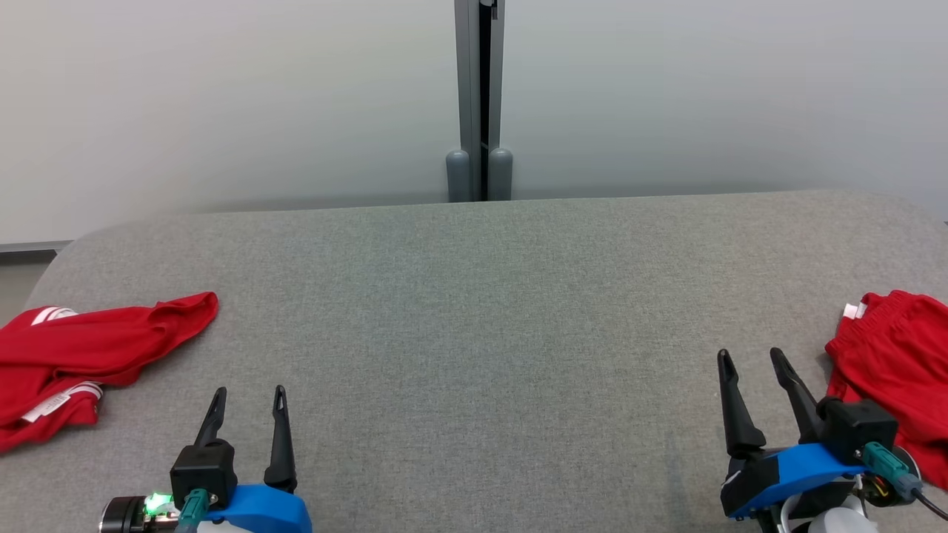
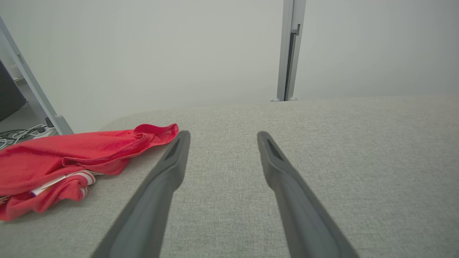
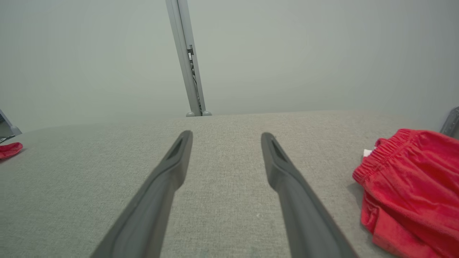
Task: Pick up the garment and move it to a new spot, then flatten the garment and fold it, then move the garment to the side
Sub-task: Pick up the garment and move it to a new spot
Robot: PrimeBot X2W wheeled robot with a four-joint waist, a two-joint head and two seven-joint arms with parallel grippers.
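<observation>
Even, soft, bright lighting, faint shadows; wrist views slightly blurred up close.

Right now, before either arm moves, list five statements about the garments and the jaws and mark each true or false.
1. A red garment with white stripes lies crumpled at the grey table's left side. True.
2. The left gripper holds that garment in its jaws. False: the jaws stand open and empty, apart from the cloth.
3. A second red garment, with a gathered waistband, lies beside the right gripper. True.
4. The right gripper's jaws are shut. False: they stand open.
5. One garment lies spread flat in the table's middle. False: both lie bunched at the sides.
</observation>
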